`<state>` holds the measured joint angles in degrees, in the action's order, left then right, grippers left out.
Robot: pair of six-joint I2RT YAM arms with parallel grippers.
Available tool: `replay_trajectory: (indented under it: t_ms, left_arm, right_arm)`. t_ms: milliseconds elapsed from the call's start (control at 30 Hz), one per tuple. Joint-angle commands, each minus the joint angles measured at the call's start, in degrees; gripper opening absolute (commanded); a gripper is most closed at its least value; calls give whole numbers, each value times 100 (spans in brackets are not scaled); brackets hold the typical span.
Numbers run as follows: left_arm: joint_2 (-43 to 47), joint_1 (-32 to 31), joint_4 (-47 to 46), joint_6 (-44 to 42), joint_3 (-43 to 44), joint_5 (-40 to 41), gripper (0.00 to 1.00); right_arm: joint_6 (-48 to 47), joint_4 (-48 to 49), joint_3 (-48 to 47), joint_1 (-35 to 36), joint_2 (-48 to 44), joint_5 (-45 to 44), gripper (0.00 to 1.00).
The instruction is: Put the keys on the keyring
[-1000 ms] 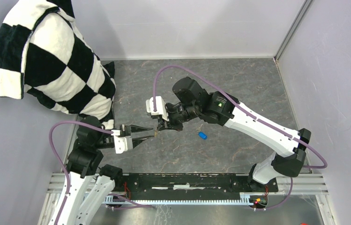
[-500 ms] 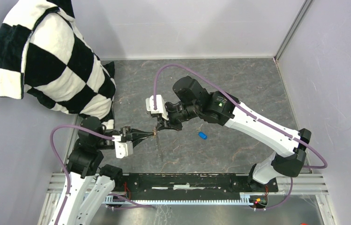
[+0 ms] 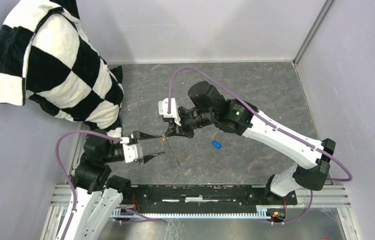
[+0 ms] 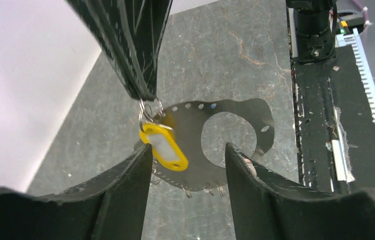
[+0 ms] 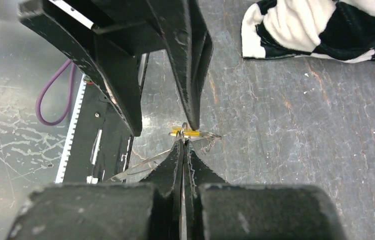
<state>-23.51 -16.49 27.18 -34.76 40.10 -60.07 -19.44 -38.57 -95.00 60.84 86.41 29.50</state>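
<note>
**Left claw lets go and spreads wide**

Seen from above, the left claw [image 3: 161, 145] has opened since a moment ago. The right claw [image 3: 168, 135] stays clamped on the keyring [image 3: 174, 155], which dangles above the counter [image 3: 255, 90]. The blue key [image 3: 216, 144] lies on the counter to the right.

Left wrist view: the yellow key [image 4: 165, 147] hangs under the right claw's tips, between the spread fingers [image 4: 125, 185].

Right wrist view: its own fingers [image 5: 175, 160] are pressed together.
</note>
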Motion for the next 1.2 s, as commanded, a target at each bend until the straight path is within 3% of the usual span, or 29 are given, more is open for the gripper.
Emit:
replay_trajectory:
  t_ms: [0,367,867,1033,1167]
  left_arm:
    - [80,-3,-726,1212,-274,454,64]
    - [-23,-3,-1838,1920,-512,923,64]
    - [659,-3,-1615,-196,-720,1279,16]
    - [983,-3,-1628,-940,-911,1290,6]
    - [1107,-3,-1621,-1059,-1006,1188,6]
  right_arm:
    - [166,525,49,-24,-282,145,0]
    - [274,693,192,-21,-300,120,0]
    - [828,1384,750,-177,-563,-276,0]
    - [1120,1793,967,-209,-644,-272,0]
    - [1256,1980,1085,-224,-656,-271,0]
